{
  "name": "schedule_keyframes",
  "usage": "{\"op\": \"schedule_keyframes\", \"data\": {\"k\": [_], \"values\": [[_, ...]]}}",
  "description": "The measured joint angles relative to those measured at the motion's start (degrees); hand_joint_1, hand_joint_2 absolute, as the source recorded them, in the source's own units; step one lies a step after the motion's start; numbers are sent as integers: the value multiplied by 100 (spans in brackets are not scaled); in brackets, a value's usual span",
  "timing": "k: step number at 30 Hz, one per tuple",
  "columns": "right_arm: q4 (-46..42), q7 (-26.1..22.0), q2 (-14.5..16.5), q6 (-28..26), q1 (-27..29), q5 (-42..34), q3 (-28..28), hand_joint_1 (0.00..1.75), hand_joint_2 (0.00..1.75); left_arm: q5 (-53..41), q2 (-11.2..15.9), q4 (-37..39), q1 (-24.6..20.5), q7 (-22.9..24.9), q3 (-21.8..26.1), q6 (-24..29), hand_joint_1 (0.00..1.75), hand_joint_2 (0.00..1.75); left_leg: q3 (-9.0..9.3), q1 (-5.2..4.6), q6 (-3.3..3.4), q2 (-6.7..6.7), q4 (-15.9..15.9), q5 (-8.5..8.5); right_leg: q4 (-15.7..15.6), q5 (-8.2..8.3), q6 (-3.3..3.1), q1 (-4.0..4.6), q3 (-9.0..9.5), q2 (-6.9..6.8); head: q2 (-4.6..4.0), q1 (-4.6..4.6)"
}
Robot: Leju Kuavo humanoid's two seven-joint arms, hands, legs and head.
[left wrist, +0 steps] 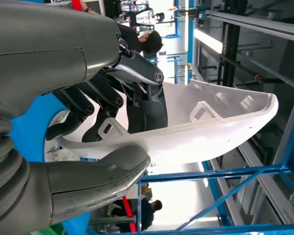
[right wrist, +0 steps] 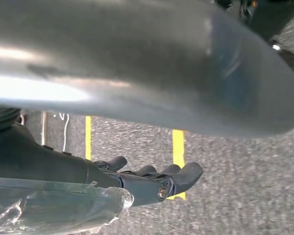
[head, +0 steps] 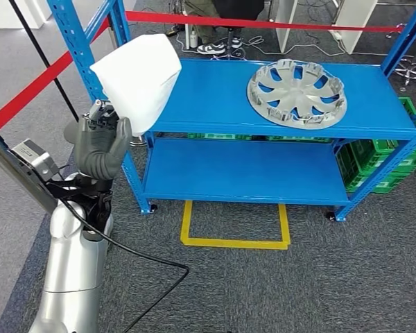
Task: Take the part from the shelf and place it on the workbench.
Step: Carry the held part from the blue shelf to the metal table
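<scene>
My left hand grips a white curved plastic part by its lower end and holds it up in the air, off the left front corner of the blue shelf. In the left wrist view the thumb presses the smooth outer face of the white part, while the dark fingers lie against its ribbed inner side. My right hand hangs over the grey carpet with its fingers stretched out and nothing in it.
A silver wheel cover lies on the shelf's top level at the right. Green crates stand behind the lower level. Red barrier tape runs at the left and back. A yellow floor outline fronts the shelf. A person's feet show beyond.
</scene>
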Motion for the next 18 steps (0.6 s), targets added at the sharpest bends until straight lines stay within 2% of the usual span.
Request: {"op": "schedule_keyframes", "data": {"k": [1, 2, 3, 4, 5, 6, 7, 9, 10, 11, 12, 14, 15, 16, 17, 18], "values": [[2, 3, 0, -1, -2, 2, 0, 0, 0, 1, 1, 1, 5, 0, 4, 0, 175, 175, -93, -11, 0, 0, 4, 72, 144, 49, -12, 10, 57, 0, 0, 1], [4, 5, 0, -2, -3, 3, 1, 0, 0, 2, 1, 1, 8, 0, 8, 0, 175, 175, -180, -20, -6, -1, 7, 141, 82, 189, -32, 21, 213, 0, 0, 1], [5, 7, 0, -1, -8, 2, 1, 0, 0, 4, 1, 1, 9, 0, 12, 0, 175, 175, -260, -26, -17, -4, 10, 208, -178, 331, -58, 34, 474, 1, 0, 2], [5, 9, 0, 2, -21, -2, 2, 0, 0, 8, 1, 1, 9, 0, 16, 0, 175, 175, -327, -36, -36, -7, 16, 270, -586, 359, -89, 50, 806, 0, 0, 2], [6, 8, 0, 11, -39, -11, 2, 0, 0, 13, 1, 1, 7, 1, 18, 0, 175, 175, -377, -45, -60, -7, 22, 327, -1021, 313, -112, 66, 1124, 2, 0, -3], [9, 9, 0, 28, -55, -25, 2, 0, 0, 17, 1, 1, 4, 1, 19, -1, 175, 175, -405, -51, -86, -4, 24, 383, -1367, 237, -133, 81, 1345, 6, 0, -2], [14, 10, 1, 49, -67, -42, 1, 0, 0, 26, -1, 1, -2, 2, 19, -1, 175, 175, -417, -51, -115, 1, 17, 436, -1572, 163, -155, 97, 1450, 12, 0, 2], [34, 18, 6, 96, -63, -79, -2, 0, 0, 52, -1, 2, -6, 3, 20, -2, 175, 175, -439, -39, -177, 2, -4, 522, -1638, 229, -221, 97, 1396, 11, 0, 18], [44, 21, 10, 109, -61, -94, -3, 0, 0, 68, 2, 3, -7, 4, 23, -2, 175, 175, -475, -34, -215, -4, 24, 465, -1640, 293, -265, 89, 1349, 3, 0, 16], [53, 24, 14, 116, -60, -104, -4, 0, 0, 80, 5, 4, -7, 5, 28, -1, 175, 175, -535, -30, -255, -10, 143, 291, -1653, 371, -306, 74, 1288, -6, 0, 7], [60, 24, 18, 115, -61, -109, -5, 0, 0, 91, 9, 5, -7, 8, 33, 2, 175, 175, -617, -20, -291, -16, 373, 20, -1662, 452, -334, 62, 1215, -14, 0, -3], [63, 17, 17, 108, -61, -113, -7, 0, 0, 101, 16, 6, -6, 10, 41, 7, 175, 175, -799, 4, -352, -15, 1121, -563, -1661, 610, -353, 60, 1022, -15, 0, -21], [66, 15, 18, 105, -59, -114, -7, 0, 0, 104, 19, 7, 0, 11, 45, 9, 175, 175, -847, 15, -372, -15, 1455, -685, -1658, 684, -346, 58, 925, -17, 0, -21], [69, 15, 19, 104, -57, -115, -7, 0, 0, 105, 22, 7, 5, 11, 50, 9, 175, 175, -828, 23, -386, -14, 1653, -666, -1655, 758, -336, 55, 829, -21, 0, -21], [72, 15, 19, 103, -56, -116, -7, 0, 0, 108, 25, 8, 10, 11, 55, 8, 175, 175, -718, 30, -394, -14, 1656, -531, -1651, 830, -323, 49, 739, -24, 0, -21], [74, 14, 20, 103, -57, -118, -7, 0, 0, 114, 26, 8, 12, 11, 61, 8, 175, 175, -515, 38, -399, -14, 1469, -366, -1649, 897, -305, 41, 657, -25, 0, -21]]}}
